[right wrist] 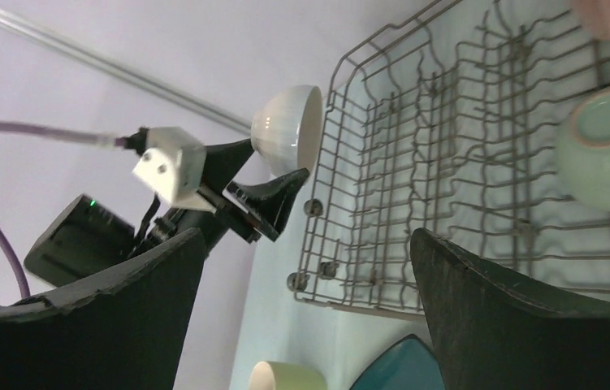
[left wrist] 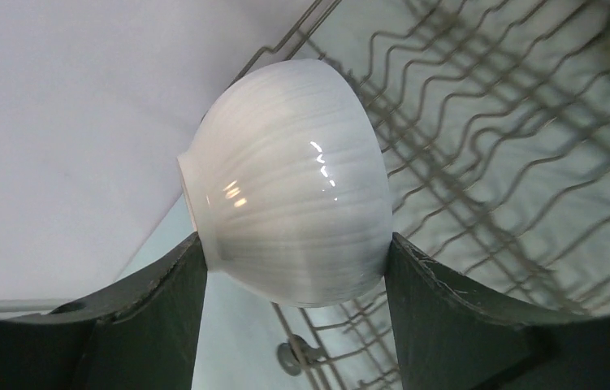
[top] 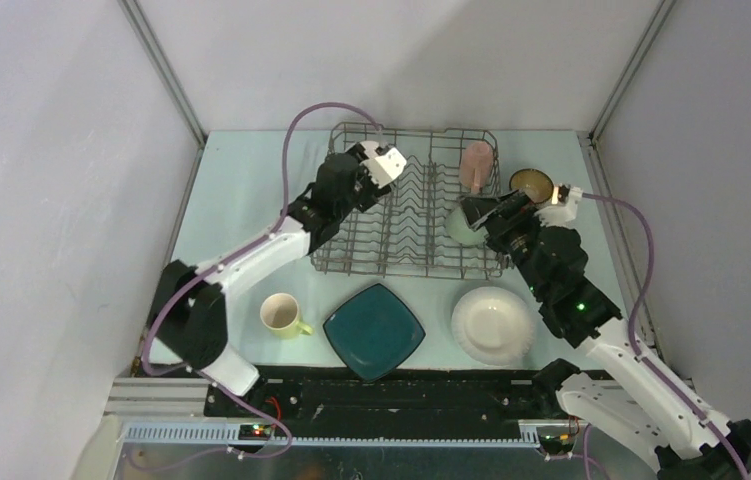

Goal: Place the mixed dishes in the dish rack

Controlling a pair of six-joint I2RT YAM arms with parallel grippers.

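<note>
My left gripper (left wrist: 295, 268) is shut on the white bowl (left wrist: 289, 183), one finger on each side, and holds it on its side above the left end of the grey wire dish rack (top: 406, 235). My right gripper (right wrist: 305, 276) is open and empty over the rack's right end (top: 471, 213), next to the pale green bowl (right wrist: 606, 150) that lies in the rack. The pink mug (top: 476, 165) stands in the rack's far right part. The yellow-green mug (top: 281, 315), teal square plate (top: 374, 330) and white round plate (top: 493, 323) lie on the table in front of the rack.
The brown bowl (top: 531, 185) sits on the table just right of the rack, close to my right wrist. Grey walls close in the table on the left, far and right sides.
</note>
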